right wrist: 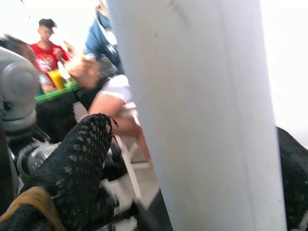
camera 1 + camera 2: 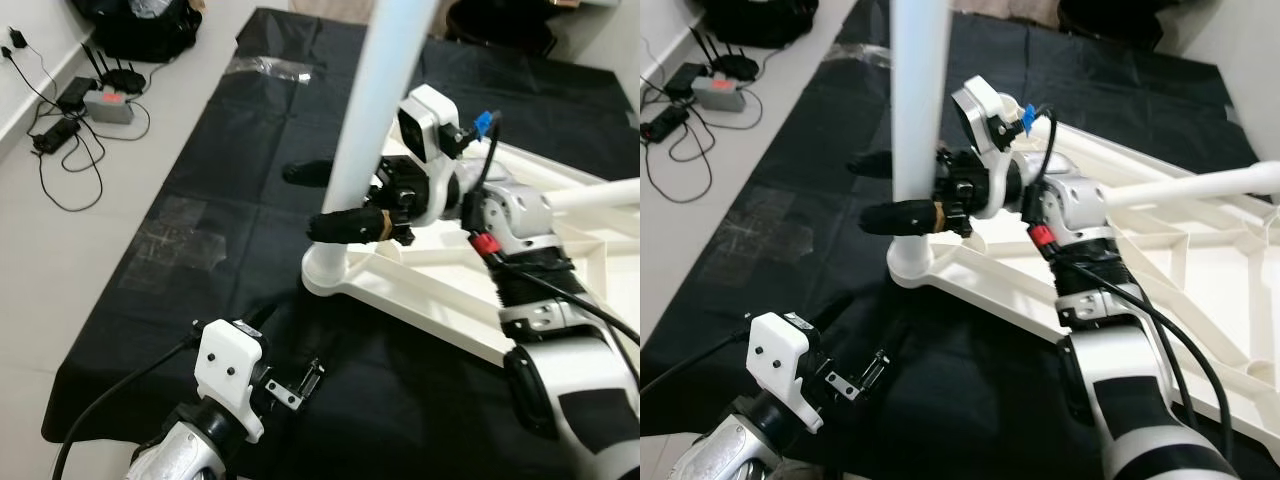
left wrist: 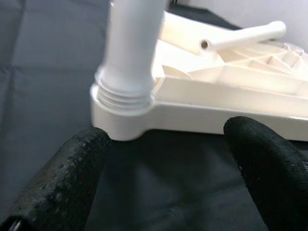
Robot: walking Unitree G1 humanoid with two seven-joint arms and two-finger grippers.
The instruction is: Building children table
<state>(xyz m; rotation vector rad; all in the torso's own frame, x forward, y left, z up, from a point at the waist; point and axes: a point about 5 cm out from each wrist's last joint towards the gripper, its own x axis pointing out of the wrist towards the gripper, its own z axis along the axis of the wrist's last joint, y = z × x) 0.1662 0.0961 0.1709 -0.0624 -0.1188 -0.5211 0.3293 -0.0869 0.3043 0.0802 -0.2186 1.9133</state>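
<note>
A white children's table top (image 2: 440, 300) lies upside down on a black cloth (image 2: 230, 190). One white leg (image 2: 375, 90) stands upright in its corner socket (image 2: 325, 272). A second leg (image 2: 600, 193) sticks out at the right. My right gripper (image 2: 335, 198) straddles the upright leg well above the socket, one finger in front and one behind. In the right wrist view a gap shows between one finger (image 1: 72, 168) and the leg (image 1: 197, 110). My left gripper (image 3: 168, 159) hovers low over the cloth, open and holding nothing, pointing at the socket (image 3: 122, 110).
The cloth covers a table above a pale tiled floor. A router with cables (image 2: 110, 105) and a black bag (image 2: 140, 25) sit at the far left. A clear plastic wrapper (image 2: 268, 68) lies on the cloth's far side. People (image 1: 45, 53) appear in the background of the right wrist view.
</note>
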